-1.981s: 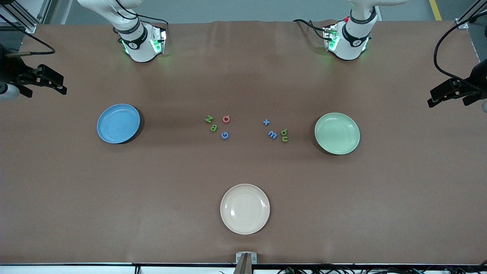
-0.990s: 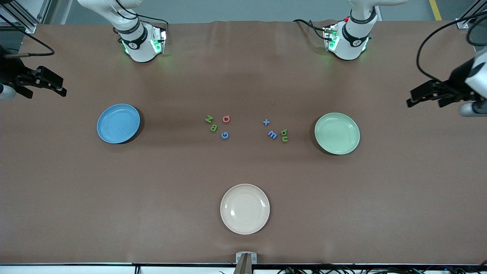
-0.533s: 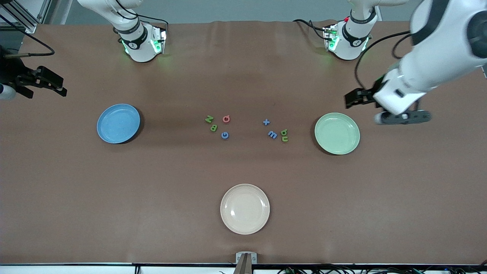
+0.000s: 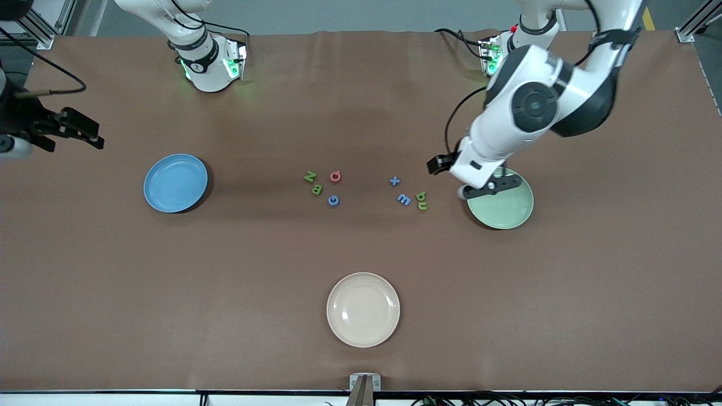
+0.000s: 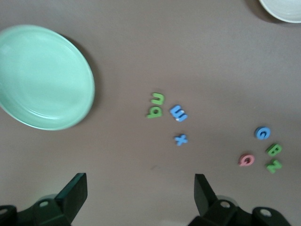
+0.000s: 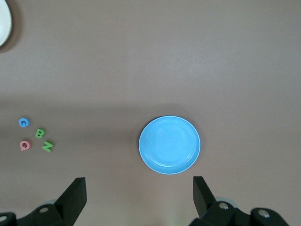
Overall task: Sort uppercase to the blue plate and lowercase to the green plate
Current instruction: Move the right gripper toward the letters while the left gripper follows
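The left gripper [image 5: 138, 197] had swung in from the surface's edge, hanging with jaws wide over the green plate [image 4: 507, 211]'s rim. The right gripper [image 6: 138, 197] waited, wide, above the blue plate [image 4: 175, 183]. Uppercase [image 4: 322, 187] and lowercase [image 4: 410, 193] clusters lay between the plates.

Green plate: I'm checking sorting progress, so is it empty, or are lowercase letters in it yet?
Empty. The green plate shows only bare surface in the left wrist view; the lowercase letters lie on the table beside it.
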Robot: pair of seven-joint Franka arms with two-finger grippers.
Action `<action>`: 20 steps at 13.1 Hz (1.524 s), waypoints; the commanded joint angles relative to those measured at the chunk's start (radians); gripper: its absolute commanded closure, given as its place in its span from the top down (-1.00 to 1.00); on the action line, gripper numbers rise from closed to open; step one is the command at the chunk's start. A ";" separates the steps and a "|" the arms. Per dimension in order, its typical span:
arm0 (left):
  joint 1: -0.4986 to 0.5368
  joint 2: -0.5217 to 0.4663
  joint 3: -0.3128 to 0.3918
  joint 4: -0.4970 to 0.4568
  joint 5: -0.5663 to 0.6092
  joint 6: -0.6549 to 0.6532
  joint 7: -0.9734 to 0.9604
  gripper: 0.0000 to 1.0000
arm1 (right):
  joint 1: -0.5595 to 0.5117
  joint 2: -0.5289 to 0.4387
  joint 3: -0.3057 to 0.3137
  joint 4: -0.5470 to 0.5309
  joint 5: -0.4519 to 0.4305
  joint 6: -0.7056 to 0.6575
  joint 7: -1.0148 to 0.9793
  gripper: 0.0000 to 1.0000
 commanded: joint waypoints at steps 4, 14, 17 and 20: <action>-0.158 0.193 0.000 0.001 0.158 0.240 -0.395 0.99 | 0.019 0.154 -0.002 0.026 -0.002 0.045 0.002 1.00; -0.236 0.310 0.008 -0.140 0.339 0.508 -0.755 0.95 | 0.390 0.247 0.006 -0.234 0.090 0.477 0.521 1.00; -0.238 0.311 0.008 -0.182 0.342 0.538 -0.755 0.85 | 0.483 0.313 0.006 -0.239 0.088 0.552 0.646 1.00; -0.238 0.326 0.008 -0.186 0.359 0.548 -0.755 0.58 | 0.551 0.385 0.006 -0.241 0.088 0.648 0.717 0.94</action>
